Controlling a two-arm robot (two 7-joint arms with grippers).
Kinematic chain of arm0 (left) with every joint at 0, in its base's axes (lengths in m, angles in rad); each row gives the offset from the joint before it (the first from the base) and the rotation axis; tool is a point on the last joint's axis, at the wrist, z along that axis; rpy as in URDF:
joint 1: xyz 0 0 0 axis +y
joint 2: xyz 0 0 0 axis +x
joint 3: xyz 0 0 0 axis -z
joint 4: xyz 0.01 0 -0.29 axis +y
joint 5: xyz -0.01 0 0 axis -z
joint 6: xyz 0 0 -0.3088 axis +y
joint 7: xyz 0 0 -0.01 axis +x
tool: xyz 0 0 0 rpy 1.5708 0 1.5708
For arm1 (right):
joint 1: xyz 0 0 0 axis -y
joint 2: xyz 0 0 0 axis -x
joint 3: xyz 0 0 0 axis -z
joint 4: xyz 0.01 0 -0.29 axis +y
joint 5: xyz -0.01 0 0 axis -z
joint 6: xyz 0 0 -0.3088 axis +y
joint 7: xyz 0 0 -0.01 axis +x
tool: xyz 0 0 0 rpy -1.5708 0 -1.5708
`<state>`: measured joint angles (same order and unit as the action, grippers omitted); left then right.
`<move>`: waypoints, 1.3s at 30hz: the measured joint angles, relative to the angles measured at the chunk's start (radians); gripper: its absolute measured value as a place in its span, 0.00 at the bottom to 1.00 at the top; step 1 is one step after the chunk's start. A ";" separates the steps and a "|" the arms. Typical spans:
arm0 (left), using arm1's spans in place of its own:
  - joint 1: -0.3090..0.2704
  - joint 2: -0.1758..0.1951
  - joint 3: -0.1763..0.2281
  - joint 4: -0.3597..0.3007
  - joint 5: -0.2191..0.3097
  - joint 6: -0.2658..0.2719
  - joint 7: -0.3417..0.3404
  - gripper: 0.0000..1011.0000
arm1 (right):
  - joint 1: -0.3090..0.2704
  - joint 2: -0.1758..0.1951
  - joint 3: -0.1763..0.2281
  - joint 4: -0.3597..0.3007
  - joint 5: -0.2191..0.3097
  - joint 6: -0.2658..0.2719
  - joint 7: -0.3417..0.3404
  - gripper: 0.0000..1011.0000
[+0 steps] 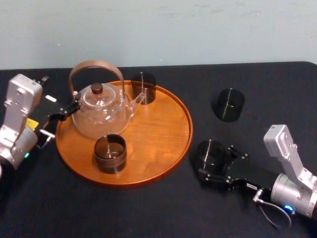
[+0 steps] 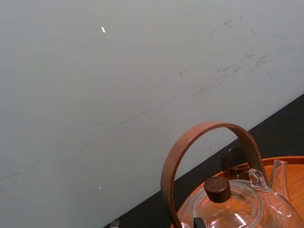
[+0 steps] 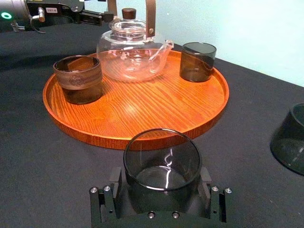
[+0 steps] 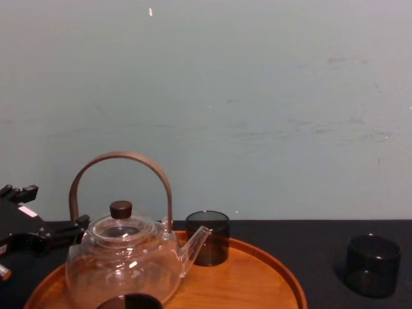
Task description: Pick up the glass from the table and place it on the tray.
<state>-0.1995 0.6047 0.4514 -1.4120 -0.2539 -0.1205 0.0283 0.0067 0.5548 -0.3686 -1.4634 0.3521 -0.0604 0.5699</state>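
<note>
1. Left gripper [image 1: 63, 115]: far left of the head view, beside the teapot [image 1: 101, 111]; it is spread.
2. Tray [image 1: 168, 144]: centre-left; holds the teapot, a rear glass [image 1: 143, 88] and a front glass [image 1: 110, 153].
3. Glass [image 1: 212, 152]: lower right, standing on the table [image 1: 148, 208] just right of the tray's rim, between the jaws of the right gripper [image 1: 215, 159], which are open around it.
4. Spare glass [image 1: 229, 104]: upper right, on the table, well apart.

Your black-cloth surface [image 1: 148, 208] carries the round wooden tray [image 1: 168, 144], left of centre. Two dark glasses stand on the cloth right of it: a near glass [image 1: 212, 153] just beside the rim, a far glass [image 1: 229, 104] well apart.
</note>
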 joint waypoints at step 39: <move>0.000 0.000 0.000 0.000 0.000 0.000 0.000 1.00 | 0.060 -0.016 -0.034 0.052 0.038 0.008 0.032 0.90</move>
<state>-0.1995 0.6047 0.4514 -1.4120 -0.2539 -0.1205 0.0283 0.0671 0.5389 -0.4029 -1.4117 0.3903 -0.0526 0.6015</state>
